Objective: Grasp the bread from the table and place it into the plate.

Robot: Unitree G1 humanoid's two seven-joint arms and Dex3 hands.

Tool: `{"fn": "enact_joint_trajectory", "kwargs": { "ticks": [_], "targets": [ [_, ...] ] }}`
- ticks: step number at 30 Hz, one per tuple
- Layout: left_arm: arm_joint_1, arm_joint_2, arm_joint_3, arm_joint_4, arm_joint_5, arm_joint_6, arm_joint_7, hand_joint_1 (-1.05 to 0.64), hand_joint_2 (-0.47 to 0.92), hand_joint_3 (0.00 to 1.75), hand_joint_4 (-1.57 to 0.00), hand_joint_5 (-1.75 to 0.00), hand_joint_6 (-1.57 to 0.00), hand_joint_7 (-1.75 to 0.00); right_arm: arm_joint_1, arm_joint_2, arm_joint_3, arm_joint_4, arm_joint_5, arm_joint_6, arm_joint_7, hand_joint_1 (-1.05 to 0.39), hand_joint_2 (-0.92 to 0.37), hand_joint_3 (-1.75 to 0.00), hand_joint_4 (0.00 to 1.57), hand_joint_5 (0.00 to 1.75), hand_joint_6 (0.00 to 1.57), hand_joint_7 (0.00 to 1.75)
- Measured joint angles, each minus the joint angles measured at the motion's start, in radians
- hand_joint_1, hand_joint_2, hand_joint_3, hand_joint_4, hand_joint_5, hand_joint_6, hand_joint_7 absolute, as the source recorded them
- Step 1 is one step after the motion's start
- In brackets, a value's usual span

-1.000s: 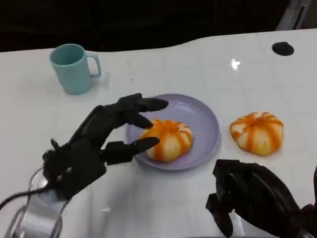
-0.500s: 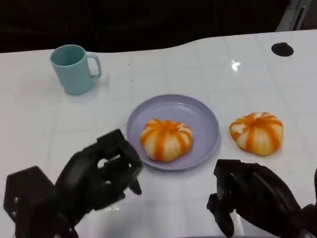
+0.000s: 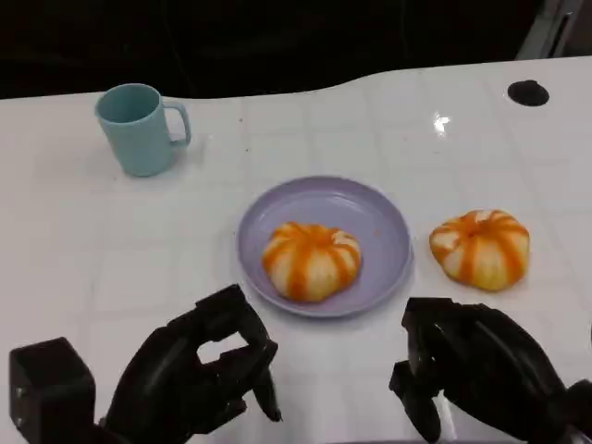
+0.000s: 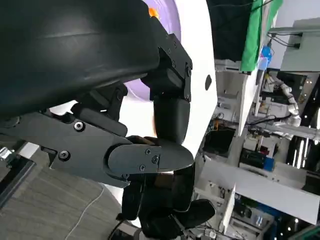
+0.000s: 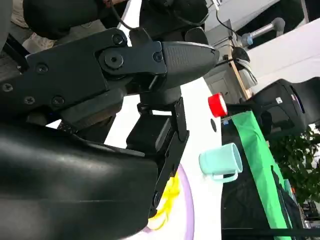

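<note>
Resting in the plate (image 3: 384, 227), one bread (image 3: 311, 260) lies just beyond the left hand (image 3: 199, 370), whose fingers curl together on nothing. A second bread (image 3: 480, 247) sits on the table (image 3: 83, 240) beyond the right hand (image 3: 472, 370), likewise curled and holding nothing. A mug (image 3: 139, 128) stands far past the left hand

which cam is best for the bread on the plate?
Head view: the bread sits whole and unblocked on the plate. Left wrist catches an orange sliver; right wrist a yellow-orange patch behind the hand.
</note>
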Motion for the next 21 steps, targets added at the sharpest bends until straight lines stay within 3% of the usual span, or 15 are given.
{"fn": "enact_joint_trajectory", "kwargs": {
  "ticks": [21],
  "targets": [
    [-0.039,-0.004,0.053,0.114,-0.032,0.006,-0.089,-0.59,0.92,0.32,-0.84,-1.75,-0.6,-1.75,-0.035,0.018,0.0,0.095,-0.025,-0.06,-0.005,-0.93,-0.92,-0.37,1.28,1.63,1.1,1.54]
  ]
}}
